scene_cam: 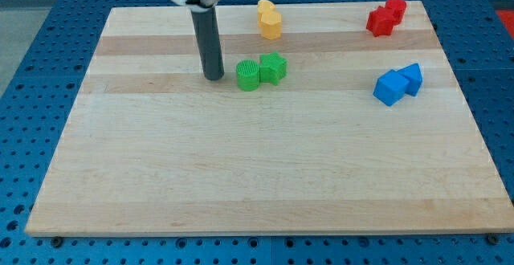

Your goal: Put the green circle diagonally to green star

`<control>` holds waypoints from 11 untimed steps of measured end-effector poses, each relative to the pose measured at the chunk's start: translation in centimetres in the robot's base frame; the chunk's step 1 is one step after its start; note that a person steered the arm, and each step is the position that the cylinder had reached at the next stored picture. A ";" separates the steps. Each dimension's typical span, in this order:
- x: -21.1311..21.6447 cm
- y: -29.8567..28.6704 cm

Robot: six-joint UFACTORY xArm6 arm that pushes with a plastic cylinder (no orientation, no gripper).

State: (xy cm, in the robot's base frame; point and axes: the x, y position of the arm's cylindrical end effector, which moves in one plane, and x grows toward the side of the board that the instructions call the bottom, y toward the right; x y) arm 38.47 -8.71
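**Green circle and star are jammed together, tricky nudge ahead**

So my tip (214,77) sits on the wooden board (241,177) just to the 9 o'clock side of the green circle (248,75), close but with a sliver of bare wood between. No claw on this rig, only a plain rod, so there's nothing to open or clamp. The green star (274,67) is touching the circle at roughly its 2 o'clock, so they already look slightly offset, though I'd call it closer to side by side than a proper diagonal.

What worries me: if I push straight toward 3 o'clock from here, the circle rams the star and both slide together, nothing gained. A round block can also roll off the rod and squirt sideways. I'd rather come around and push it down toward 6 o'clock.

Yellow blocks (270,19), red blocks (385,17) and blue blocks (398,83) are well apart from all this.
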 end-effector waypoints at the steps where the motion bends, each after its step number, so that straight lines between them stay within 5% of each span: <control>1: 3.6 1.1; 3: 2.7 8.0; 5: 2.0 3.2; 8: -1.0 7.2; 11: -6.6 3.0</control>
